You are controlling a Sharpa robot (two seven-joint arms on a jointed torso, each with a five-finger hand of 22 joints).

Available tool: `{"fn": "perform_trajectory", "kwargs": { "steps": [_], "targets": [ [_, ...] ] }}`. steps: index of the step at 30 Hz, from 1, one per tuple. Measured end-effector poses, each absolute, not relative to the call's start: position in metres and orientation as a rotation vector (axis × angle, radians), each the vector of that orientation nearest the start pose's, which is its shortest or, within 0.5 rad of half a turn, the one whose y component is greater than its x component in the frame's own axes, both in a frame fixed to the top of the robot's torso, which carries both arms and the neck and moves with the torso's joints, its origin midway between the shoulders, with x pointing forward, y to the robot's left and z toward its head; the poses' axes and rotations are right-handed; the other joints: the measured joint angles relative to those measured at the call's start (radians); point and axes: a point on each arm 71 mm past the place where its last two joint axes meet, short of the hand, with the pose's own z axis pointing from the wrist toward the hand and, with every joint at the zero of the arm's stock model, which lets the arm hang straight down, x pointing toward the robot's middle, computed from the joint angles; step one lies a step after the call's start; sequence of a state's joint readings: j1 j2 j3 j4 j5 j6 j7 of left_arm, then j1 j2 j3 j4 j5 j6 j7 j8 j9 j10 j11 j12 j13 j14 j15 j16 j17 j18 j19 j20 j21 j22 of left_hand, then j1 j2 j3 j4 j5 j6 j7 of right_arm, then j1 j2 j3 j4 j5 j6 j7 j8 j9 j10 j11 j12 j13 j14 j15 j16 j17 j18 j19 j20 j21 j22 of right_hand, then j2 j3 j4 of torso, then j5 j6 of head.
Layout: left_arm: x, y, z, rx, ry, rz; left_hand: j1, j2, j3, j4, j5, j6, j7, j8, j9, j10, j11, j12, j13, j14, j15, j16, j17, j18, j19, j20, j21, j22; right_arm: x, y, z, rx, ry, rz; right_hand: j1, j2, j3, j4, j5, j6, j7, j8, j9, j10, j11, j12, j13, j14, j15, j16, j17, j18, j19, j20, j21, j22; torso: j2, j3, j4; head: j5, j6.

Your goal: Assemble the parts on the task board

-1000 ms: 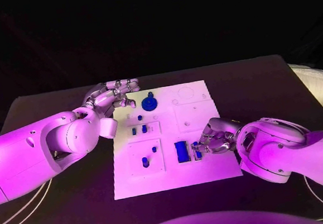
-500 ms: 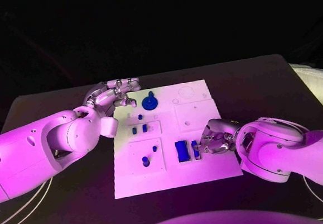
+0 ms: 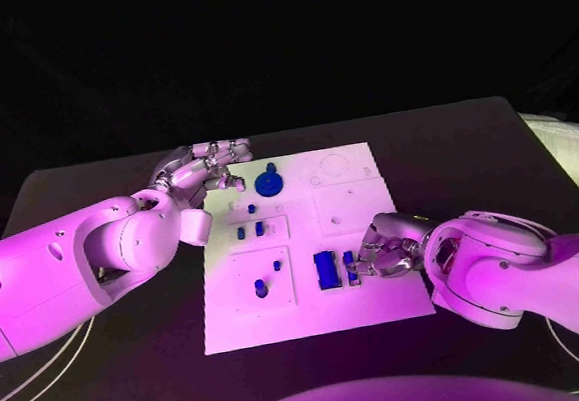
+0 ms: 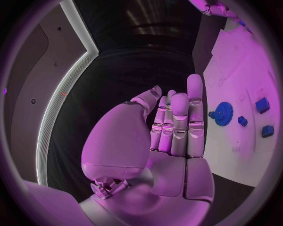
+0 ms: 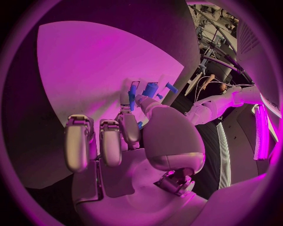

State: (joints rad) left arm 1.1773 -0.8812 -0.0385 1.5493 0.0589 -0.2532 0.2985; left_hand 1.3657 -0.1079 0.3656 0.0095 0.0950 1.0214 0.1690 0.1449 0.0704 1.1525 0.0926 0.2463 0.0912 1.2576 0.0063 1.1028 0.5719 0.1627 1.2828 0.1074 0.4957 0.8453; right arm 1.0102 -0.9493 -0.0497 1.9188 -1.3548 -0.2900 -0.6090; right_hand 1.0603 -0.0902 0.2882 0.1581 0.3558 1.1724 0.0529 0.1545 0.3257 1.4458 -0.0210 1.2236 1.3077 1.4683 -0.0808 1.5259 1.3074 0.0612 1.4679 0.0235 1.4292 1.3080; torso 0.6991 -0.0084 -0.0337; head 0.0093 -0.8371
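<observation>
Head view puts the right robot hand [image 3: 379, 254] low over the near right part of the task board [image 3: 370, 305], its fingers curled down beside a tall blue block [image 3: 328, 270]. A thin blue part [image 3: 350, 267] stands just to the right of that block, and the fingertips close round it; in the right wrist view the thumb and one finger [image 5: 125, 96] pinch this thin blue part [image 5: 132, 90] against the white board [image 5: 88, 61], while the other fingers hang loose and hold nothing. Two more blue parts show just past the pinched one in that view, a short block [image 5: 151, 88] and a small peg [image 5: 170, 87].

Across the board, the left robot hand [image 3: 208, 169] hovers at the far left corner, released and holding nothing. The left wrist view shows its fingers [image 4: 179, 117] straight and side by side, pointing along the board edge, apart from the blue gear [image 4: 224, 113] that sits near them.

Counting the blue pieces in the head view gives eight: one gear [image 3: 268, 183] at the far left, one tiny peg [image 3: 250, 209] below it, a pair of short pegs [image 3: 250, 232] side by side in the next panel, one slanted oblong piece [image 3: 261, 287] with a small peg above it in the near left panel, the tall block, and the thin part in the right robot hand's fingers. The board lies in the middle of the dark tabletop [image 3: 141, 383].
</observation>
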Motion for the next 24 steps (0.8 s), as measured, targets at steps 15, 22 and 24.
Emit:
{"fn": "perform_trajectory", "kwargs": {
  "steps": [15,22,24],
  "targets": [
    [0.48,0.219,-0.194,-1.255,1.521,-1.545,0.0,0.0,0.0,0.0,0.0,0.0,0.0,0.0,0.0,0.0,0.0,0.0,0.001,0.0,0.0,0.0,0.0,0.0,0.0,0.0,0.0,0.0,0.372,-0.18,-0.231,0.1,1.882,0.647,0.198,-0.027,-0.028,-0.136,-0.105,-0.181,0.077,-0.089,-0.068,-0.055,0.053,-0.063,-0.007,-0.002,0.038,0.007,0.001,0.0,-0.002,0.031,0.0,0.0,0.0,0.0005,-0.0012,0.0,0.001],
    [0.48,0.218,-0.194,-1.255,1.522,-1.545,0.0,0.0,0.0,0.0,0.0,0.0,0.0,0.0,0.0,0.0,0.0,0.0,0.001,-0.001,0.001,0.0,0.0,0.0,0.0,0.0,0.0,0.0,0.373,-0.176,-0.232,0.018,1.843,0.667,0.261,0.001,0.021,-0.185,-0.065,-0.191,0.087,-0.089,-0.104,-0.058,0.063,-0.063,-0.007,-0.002,0.045,0.008,0.001,0.0,-0.002,0.038,0.004,0.0,0.0,0.0005,-0.0004,-0.001,0.001],
    [0.48,0.218,-0.194,-1.255,1.522,-1.545,0.0,0.0,0.0,0.0,0.0,0.0,0.0,0.0,0.0,0.0,0.0,0.0,0.001,-0.001,0.001,0.0,0.0,0.0,0.0,0.0,0.0,0.0,0.373,-0.174,-0.232,-0.001,1.842,0.672,0.272,0.012,0.046,-0.193,-0.049,-0.176,0.086,-0.089,-0.109,-0.058,0.064,-0.063,-0.005,-0.002,0.045,0.008,0.001,0.0,-0.002,0.038,0.007,0.0,0.0,0.0004,0.0,-0.001,0.001]
  ]
}}
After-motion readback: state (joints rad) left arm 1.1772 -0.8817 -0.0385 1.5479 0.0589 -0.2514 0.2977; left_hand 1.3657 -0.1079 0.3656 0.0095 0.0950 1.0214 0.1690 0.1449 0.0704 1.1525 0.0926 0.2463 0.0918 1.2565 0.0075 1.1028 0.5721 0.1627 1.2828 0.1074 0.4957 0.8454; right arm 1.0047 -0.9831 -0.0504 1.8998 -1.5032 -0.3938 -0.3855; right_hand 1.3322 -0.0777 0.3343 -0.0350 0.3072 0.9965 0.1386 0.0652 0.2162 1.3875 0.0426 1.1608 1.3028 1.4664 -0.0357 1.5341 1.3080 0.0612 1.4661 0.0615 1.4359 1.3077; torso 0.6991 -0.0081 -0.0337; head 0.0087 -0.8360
